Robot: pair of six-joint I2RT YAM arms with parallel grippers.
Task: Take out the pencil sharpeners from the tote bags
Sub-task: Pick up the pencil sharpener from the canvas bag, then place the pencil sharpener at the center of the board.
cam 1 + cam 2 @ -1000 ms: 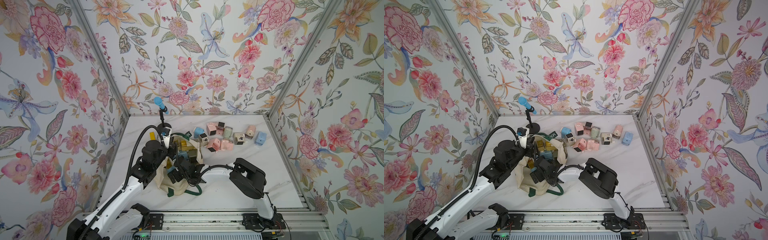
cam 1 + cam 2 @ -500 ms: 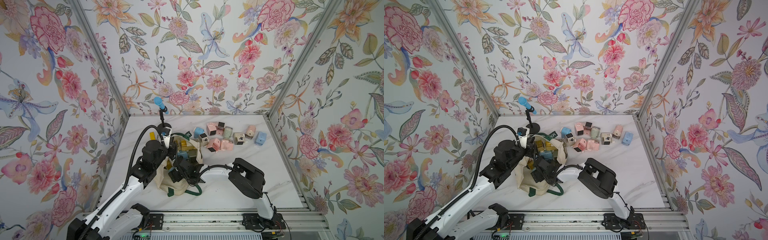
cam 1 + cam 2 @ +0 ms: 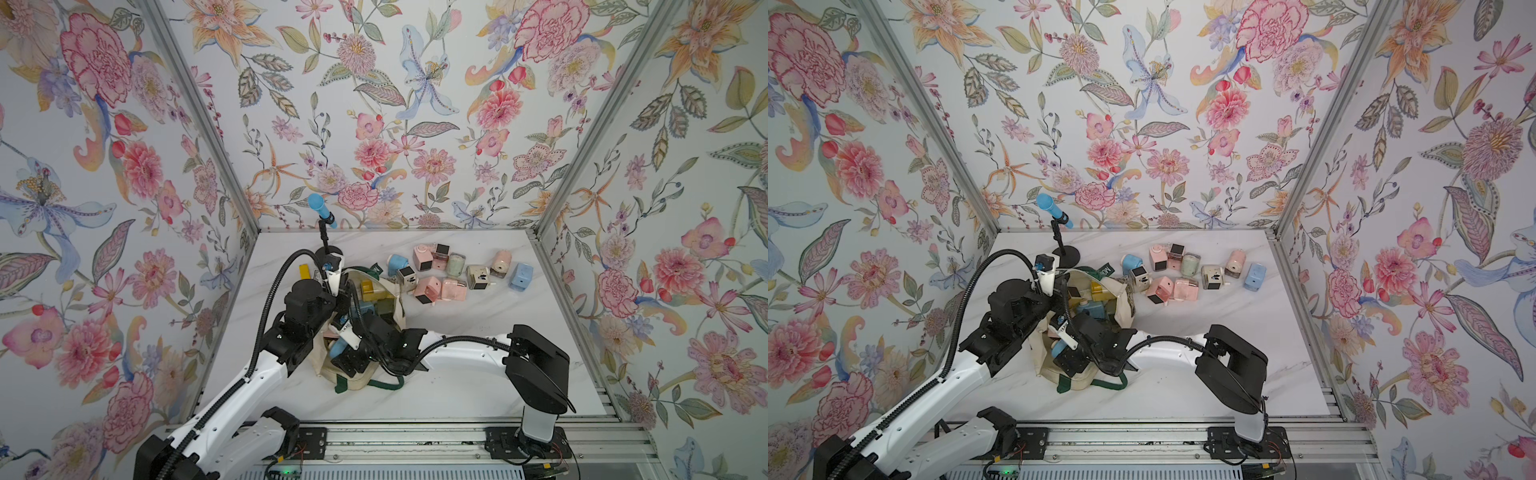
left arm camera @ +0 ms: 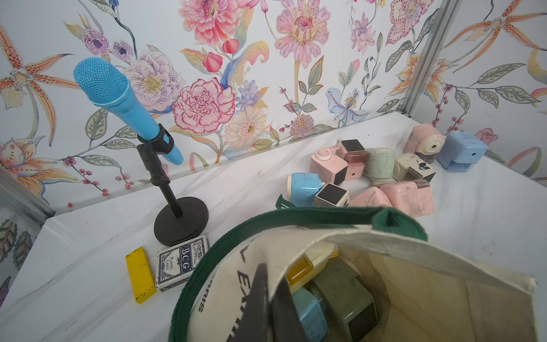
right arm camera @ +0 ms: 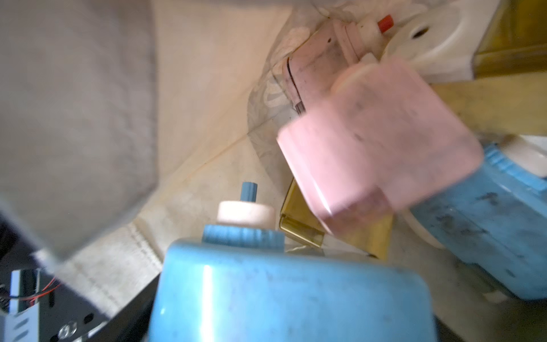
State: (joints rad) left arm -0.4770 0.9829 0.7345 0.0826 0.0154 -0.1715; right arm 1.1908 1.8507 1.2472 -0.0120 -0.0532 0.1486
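Note:
The cream tote bag (image 3: 322,365) (image 3: 1042,365) lies open-mouthed at the table's middle, with both arms reaching into it. My left gripper (image 4: 270,285) is shut on the bag's lettered canvas rim (image 4: 384,245), holding the mouth up. My right gripper (image 3: 345,351) (image 3: 1065,351) is deep in the bag, shut on a blue pencil sharpener (image 5: 290,296) that fills its wrist view; its fingers are hidden. Around it lie a pink sharpener (image 5: 379,148), another blue one (image 5: 488,225) and a yellow one (image 4: 299,271). Several pencil sharpeners (image 3: 440,270) (image 3: 1183,270) (image 4: 384,177) lie on the table beyond the bag.
A blue microphone (image 3: 321,208) (image 4: 118,97) on a black stand rises just behind the bag. A card deck (image 4: 180,263) and a flat yellow bar (image 4: 140,272) lie beside the stand's base. Floral walls close in the table on three sides.
The right gripper's jaws have come in a little around the blue sharpener inside the bag. The right gripper has risen and moved sideways; the left arm and the bag have barely shifted.

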